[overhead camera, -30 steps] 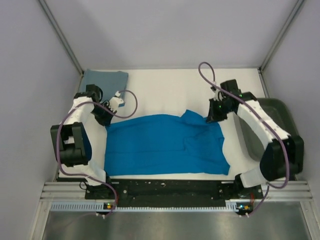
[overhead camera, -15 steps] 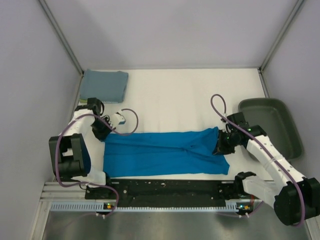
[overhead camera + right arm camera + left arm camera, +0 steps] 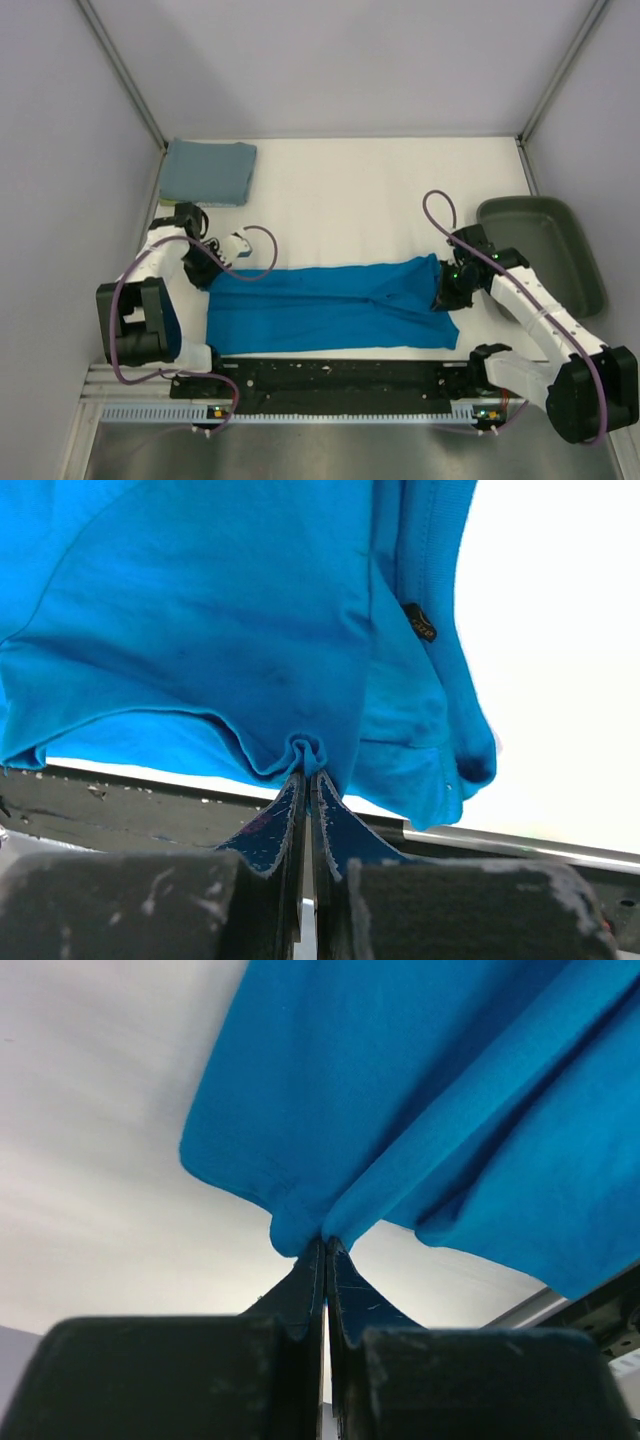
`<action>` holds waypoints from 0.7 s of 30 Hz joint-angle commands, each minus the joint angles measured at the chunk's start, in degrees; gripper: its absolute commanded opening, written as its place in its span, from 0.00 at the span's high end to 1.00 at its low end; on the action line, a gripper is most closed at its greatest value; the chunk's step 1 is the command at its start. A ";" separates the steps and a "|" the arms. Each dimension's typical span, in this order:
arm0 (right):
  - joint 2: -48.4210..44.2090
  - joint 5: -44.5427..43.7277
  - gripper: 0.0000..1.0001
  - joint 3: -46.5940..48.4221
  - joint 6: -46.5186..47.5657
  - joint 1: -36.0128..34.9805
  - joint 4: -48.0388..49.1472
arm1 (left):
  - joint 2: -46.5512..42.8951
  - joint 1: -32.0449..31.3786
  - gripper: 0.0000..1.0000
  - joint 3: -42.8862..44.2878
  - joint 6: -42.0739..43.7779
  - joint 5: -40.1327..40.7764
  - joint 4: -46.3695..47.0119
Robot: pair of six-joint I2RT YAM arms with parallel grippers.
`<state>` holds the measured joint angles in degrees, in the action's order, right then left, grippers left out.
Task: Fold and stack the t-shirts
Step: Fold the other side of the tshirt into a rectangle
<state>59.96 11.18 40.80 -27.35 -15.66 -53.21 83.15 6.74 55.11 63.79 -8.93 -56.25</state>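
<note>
The bright cobalt blue t-shirt (image 3: 330, 305) lies as a long folded band across the near part of the white table. My left gripper (image 3: 208, 277) is shut on its far left corner; the left wrist view shows the pinched cloth (image 3: 300, 1230) at my gripper (image 3: 325, 1245). My right gripper (image 3: 443, 293) is shut on its far right edge; the right wrist view shows bunched cloth (image 3: 308, 752) at my gripper (image 3: 308, 775). The muted grey-blue t-shirt (image 3: 208, 171) sits in a square fold at the far left corner.
A dark green tray (image 3: 545, 250) stands at the right edge of the table, just beyond my right arm. Grey walls enclose the table on three sides. A black rail (image 3: 340, 373) runs along the near edge.
Both grippers pulled the far edge of the blue shirt toward the near side, folding it into a narrower band. In the last half second they moved only slightly.
</note>
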 commanded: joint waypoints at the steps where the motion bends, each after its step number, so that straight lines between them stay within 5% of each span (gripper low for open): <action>1: 1.03 -2.39 1.00 1.48 -1.03 -0.95 -1.37 | -0.54 0.20 1.00 -1.93 1.78 1.63 -1.32; 3: 1.38 -2.30 0.99 1.30 -1.56 -1.56 -1.46 | -0.10 0.11 0.91 -2.64 2.21 2.77 -0.80; 7: 0.60 1.20 0.66 1.39 -2.97 -4.11 -4.17 | 0.08 0.29 0.58 -1.51 3.53 4.88 -3.15; 10: -3.52 1.83 0.58 3.84 -4.28 -6.92 -9.18 | -1.15 0.46 0.43 1.66 5.64 5.76 -7.63; 14: -7.14 1.66 0.61 9.99 -4.90 -7.54 -7.10 | -2.47 0.55 0.46 7.45 7.05 4.64 -10.63; 18: -1.62 2.61 0.89 9.48 -5.52 -10.69 8.59 | 0.68 -0.50 0.68 12.55 0.30 -2.66 -9.06; 21: 8.46 1.31 1.00 10.08 -2.63 -14.74 17.78 | 3.85 -1.29 0.77 13.36 -6.20 -4.69 -6.69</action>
<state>57.76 12.69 49.60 -31.90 -26.00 -50.24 83.70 6.42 66.35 65.01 -7.70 -64.10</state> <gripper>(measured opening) 0.040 0.264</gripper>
